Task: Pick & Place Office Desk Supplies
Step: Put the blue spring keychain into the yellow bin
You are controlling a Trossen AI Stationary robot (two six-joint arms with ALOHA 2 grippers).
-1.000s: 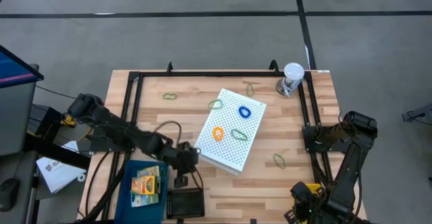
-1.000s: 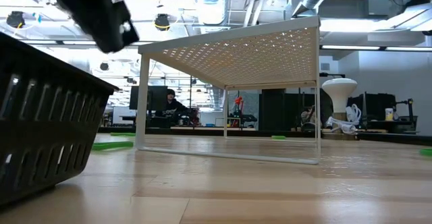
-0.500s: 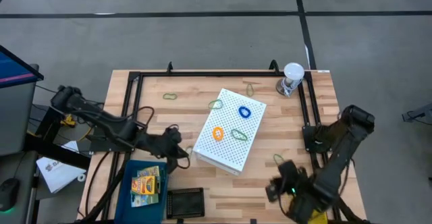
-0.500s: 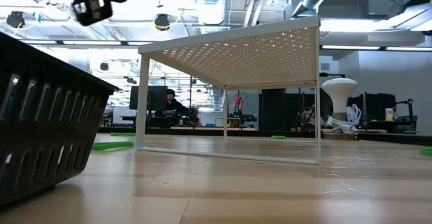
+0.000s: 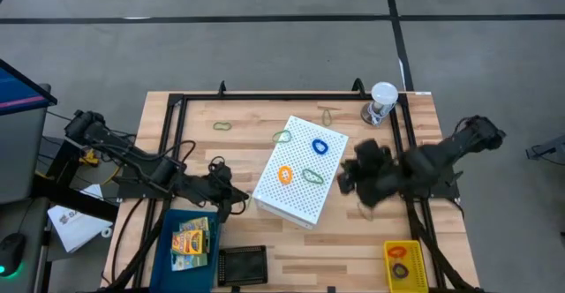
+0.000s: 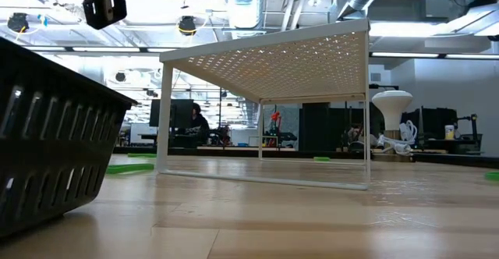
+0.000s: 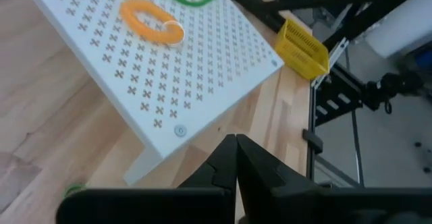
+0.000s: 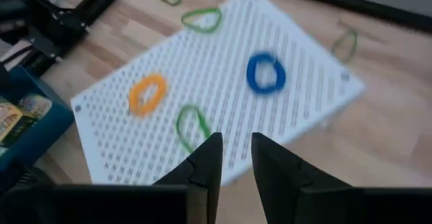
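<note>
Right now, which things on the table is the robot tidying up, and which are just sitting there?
For the job:
orange rubber band
blue rubber band
green rubber band
olive rubber band
crayon box

Just lying about:
white perforated box
white lamp with its cord wrapped round it
black basket
yellow bin
blue tray

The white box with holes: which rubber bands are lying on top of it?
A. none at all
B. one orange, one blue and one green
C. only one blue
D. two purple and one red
B: the high view shows an orange band, a blue band and a green band lying on top of the white box.
</note>
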